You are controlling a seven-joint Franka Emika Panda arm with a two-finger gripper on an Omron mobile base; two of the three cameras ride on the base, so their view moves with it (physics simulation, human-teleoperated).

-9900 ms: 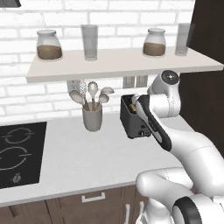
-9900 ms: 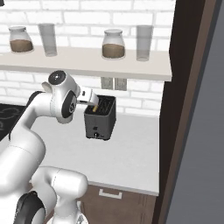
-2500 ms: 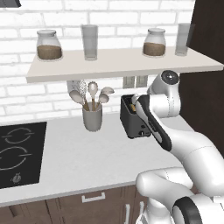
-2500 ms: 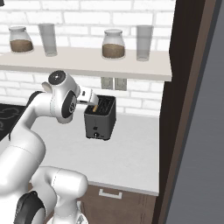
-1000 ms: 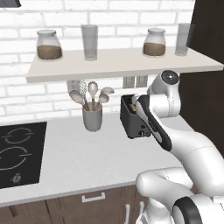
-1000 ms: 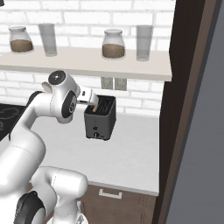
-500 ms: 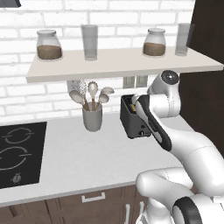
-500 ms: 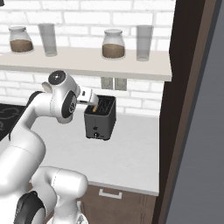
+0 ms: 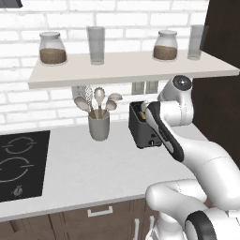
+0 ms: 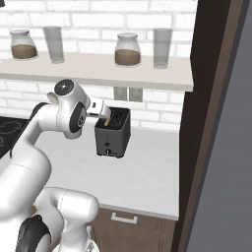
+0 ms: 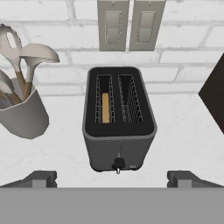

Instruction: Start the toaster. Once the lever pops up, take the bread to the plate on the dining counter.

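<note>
The dark toaster [image 9: 142,130] [image 10: 112,133] [image 11: 119,120] stands on the grey worktop against the brick wall. The bread [image 11: 105,107] sits deep in its left slot, showing as a thin tan strip. A small round knob [image 11: 118,164] is low on the toaster's front. My gripper [image 11: 113,178] hovers above and in front of the toaster, looking down on it, open, with its fingertips [image 11: 41,178] far apart and nothing between them. In the right base view the hand [image 10: 98,108] reaches over the toaster's top. The plate and the dining counter are out of view.
A grey utensil cup [image 9: 99,126] [image 11: 22,114] with spoons stands left of the toaster. The black hob [image 9: 18,161] lies far left. A shelf [image 9: 126,68] with jars and glasses hangs overhead. A dark tall cabinet [image 10: 209,123] bounds the right side.
</note>
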